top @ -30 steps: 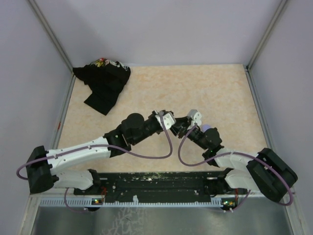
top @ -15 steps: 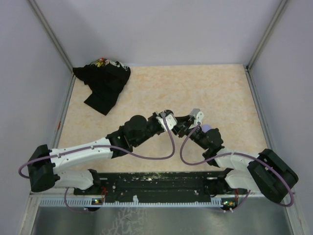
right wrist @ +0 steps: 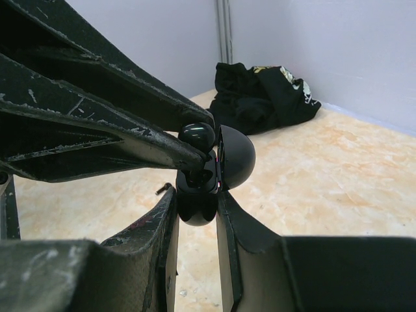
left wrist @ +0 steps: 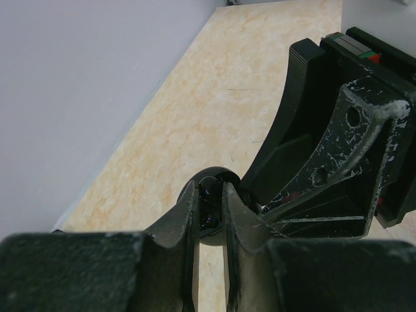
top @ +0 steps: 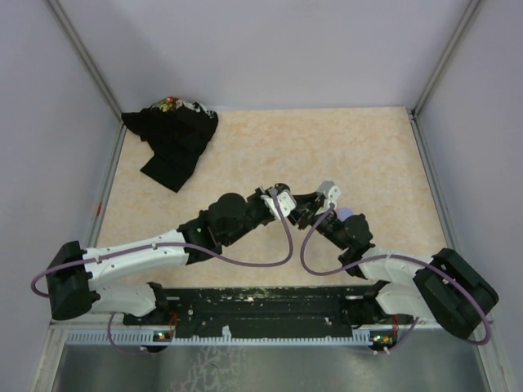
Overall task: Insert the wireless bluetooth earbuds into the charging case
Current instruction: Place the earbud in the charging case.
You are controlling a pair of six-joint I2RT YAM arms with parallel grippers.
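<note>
**Bud at the mouth of the case, seating to do**

I have both arms meeting over the middle of the pale marbled desk [top: 327, 147]. The right jaws are clamped on the glossy black charging case [right wrist: 197, 195], held up off the desk. Its domed lid [right wrist: 235, 156] is swung open to the right in the right wrist view. The left jaws are closed on one small glossy black earbud [right wrist: 197, 134], which sits just at the open top of the case. I cannot tell whether it is touching the case or a hair above it.

To seat it well, I would hold the case dead steady and move only the left arm. I'd line the bud over its well, then ease it in along the well's own direction rather than across the rim. I judge the open lid the likeliest thing to snag, so the fingers should stay clear of it.

The bud's rounded head [left wrist: 209, 195] pokes out past the fingertips, and the rest is buried between them. Its long axis seems to run along the fingers, though I can't be sure. The case's long axis runs out along the right fingers, mouth towards the bud.
</note>
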